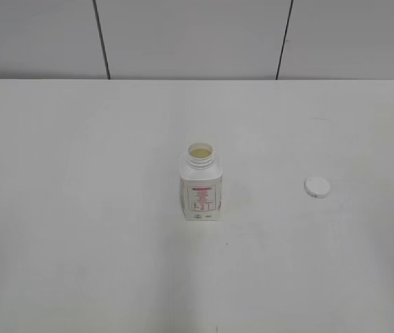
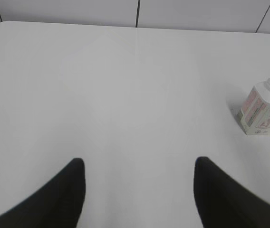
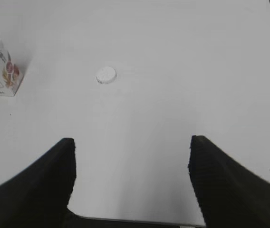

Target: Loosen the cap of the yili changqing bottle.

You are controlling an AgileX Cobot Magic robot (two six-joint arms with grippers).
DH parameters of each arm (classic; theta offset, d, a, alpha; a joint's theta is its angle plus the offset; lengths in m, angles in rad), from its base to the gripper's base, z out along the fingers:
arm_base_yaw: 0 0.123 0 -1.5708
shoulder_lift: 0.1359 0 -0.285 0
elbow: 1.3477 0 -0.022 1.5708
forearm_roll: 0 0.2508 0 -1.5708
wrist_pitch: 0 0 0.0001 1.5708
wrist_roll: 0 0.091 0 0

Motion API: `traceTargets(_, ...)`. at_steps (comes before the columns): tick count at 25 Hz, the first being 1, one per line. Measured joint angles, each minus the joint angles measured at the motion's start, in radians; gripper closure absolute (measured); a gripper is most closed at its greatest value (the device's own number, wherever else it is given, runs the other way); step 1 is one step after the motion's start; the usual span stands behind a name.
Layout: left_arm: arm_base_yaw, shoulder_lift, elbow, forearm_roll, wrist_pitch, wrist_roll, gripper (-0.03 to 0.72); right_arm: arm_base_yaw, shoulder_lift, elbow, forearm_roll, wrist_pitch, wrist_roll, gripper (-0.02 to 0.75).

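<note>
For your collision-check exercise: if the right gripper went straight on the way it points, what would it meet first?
Probably nothing but bare table: the cap lies left of the midline between its open jaws, though depth is hard to judge.

White table (image 1: 79, 243): open bottle (image 1: 201, 189) upright, cap (image 1: 317, 186) apart.

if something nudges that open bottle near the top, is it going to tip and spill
Probably yes. The bottle stands upright, taller than its base, so a high push likely topples it. Its cap lies apart on the table, so the yellowish contents could spill.
</note>
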Motion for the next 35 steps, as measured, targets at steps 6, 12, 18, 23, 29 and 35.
traceTargets(6,0.000,0.000,0.000,0.000,0.000,0.000,0.252,0.000,0.000,-0.003,-0.039,-0.009,0.000,0.153)
traceTargets(12,0.000,0.000,0.000,0.001,0.000,-0.012,0.252,0.000,0.000,0.001,-0.044,-0.048,0.005,0.153)
traceTargets(18,0.000,0.000,0.000,0.015,0.000,-0.039,0.252,0.000,0.000,0.044,-0.044,-0.179,0.037,0.153)
traceTargets(23,0.000,0.000,0.000,0.018,0.000,-0.042,0.252,0.000,0.000,0.075,-0.044,-0.251,0.040,0.153)
traceTargets(29,0.000,0.000,0.000,0.018,0.000,-0.044,0.254,0.000,0.000,0.022,-0.034,-0.138,0.042,0.153)
traceTargets(35,0.000,0.000,0.000,0.018,0.000,-0.045,0.258,0.000,-0.006,0.013,-0.032,0.038,0.042,0.153)
